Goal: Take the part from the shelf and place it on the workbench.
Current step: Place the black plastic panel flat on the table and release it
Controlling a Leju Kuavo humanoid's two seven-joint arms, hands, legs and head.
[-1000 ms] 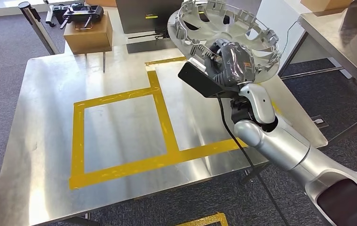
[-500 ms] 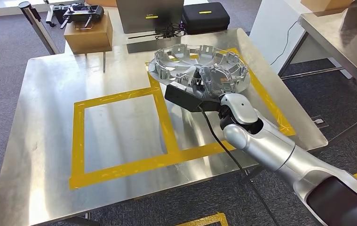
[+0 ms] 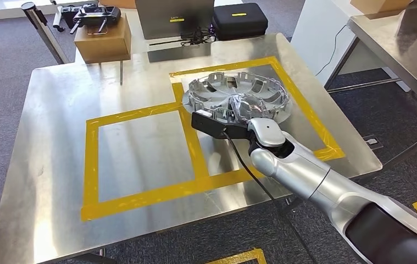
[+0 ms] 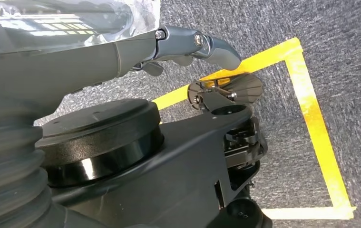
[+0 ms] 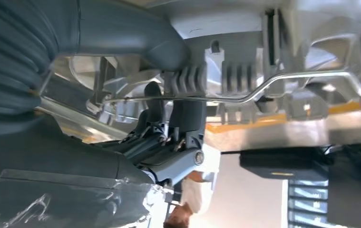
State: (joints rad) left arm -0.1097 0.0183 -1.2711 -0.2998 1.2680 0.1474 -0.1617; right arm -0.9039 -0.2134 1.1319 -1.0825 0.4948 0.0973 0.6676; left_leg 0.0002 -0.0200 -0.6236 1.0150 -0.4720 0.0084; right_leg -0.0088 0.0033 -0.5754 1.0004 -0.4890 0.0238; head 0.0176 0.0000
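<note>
Silver ribbed round plastic part (image 3: pixel 239 93) sits inside the yellow tape square (image 3: pixel 305 107) on my steel surface (image 3: pixel 57 132) — right hand (image 3: pixel 247 107) grips its rim, steadying it before release.

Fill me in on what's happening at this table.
The robot's right hand grips a silver wheel cover and has it low over the steel workbench, inside the right-hand yellow taped square. Whether it already rests on the surface is unclear. The left hand hangs over the carpet, holding nothing.
</note>
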